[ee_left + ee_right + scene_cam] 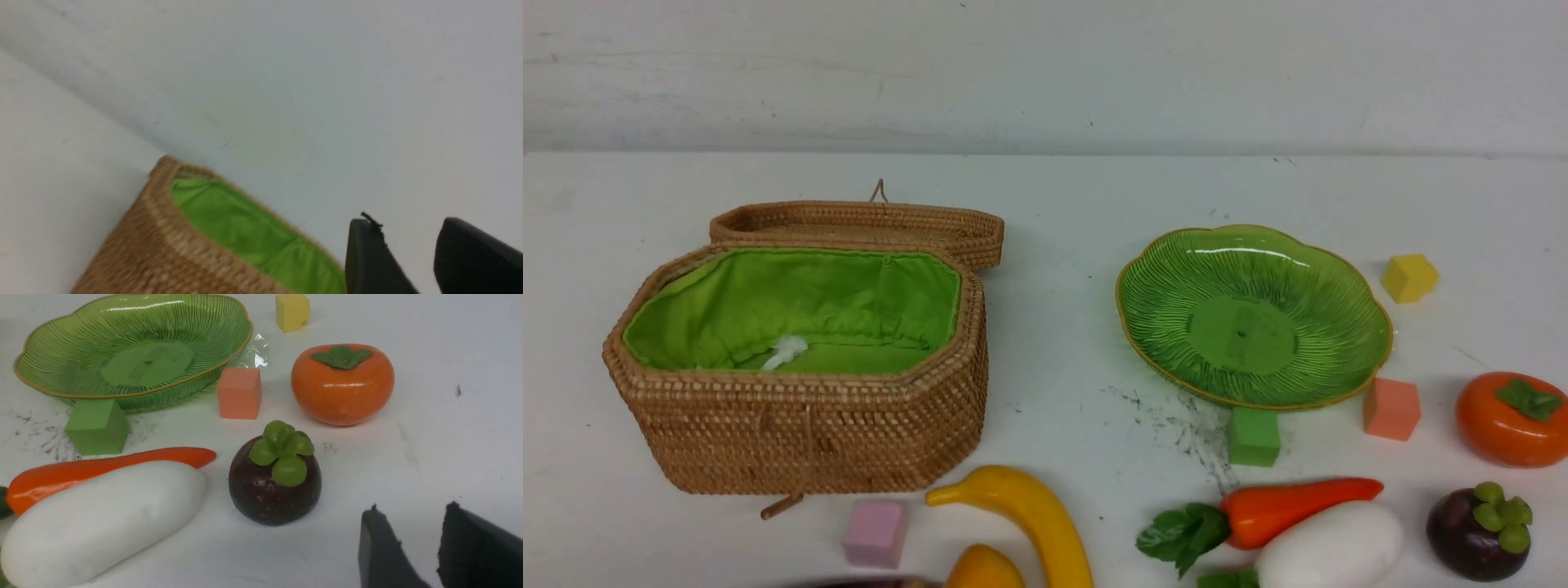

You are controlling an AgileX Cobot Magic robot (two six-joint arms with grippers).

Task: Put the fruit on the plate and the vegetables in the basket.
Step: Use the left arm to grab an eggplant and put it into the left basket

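The wicker basket [800, 408] with green lining stands open on the left, with a small white scrap showing inside; the green plate [1254, 314] lies bare on the right. Along the near edge lie a yellow banana [1033, 514], a mango [984, 569], an orange carrot [1290, 506], a white radish [1327, 545], a purple mangosteen [1476, 531] and an orange persimmon [1512, 418]. My left gripper [406, 228] is open and empty beside the basket [196, 249]. My right gripper [412, 514] is open and empty, near the mangosteen [274, 486] and apart from it. Neither arm shows in the front view.
Foam cubes lie around: yellow [1409, 278] behind the plate, salmon [1392, 408] and green [1254, 437] at its front rim, pink [876, 532] before the basket. The basket lid [866, 229] lies open behind it. A white wall backs the table.
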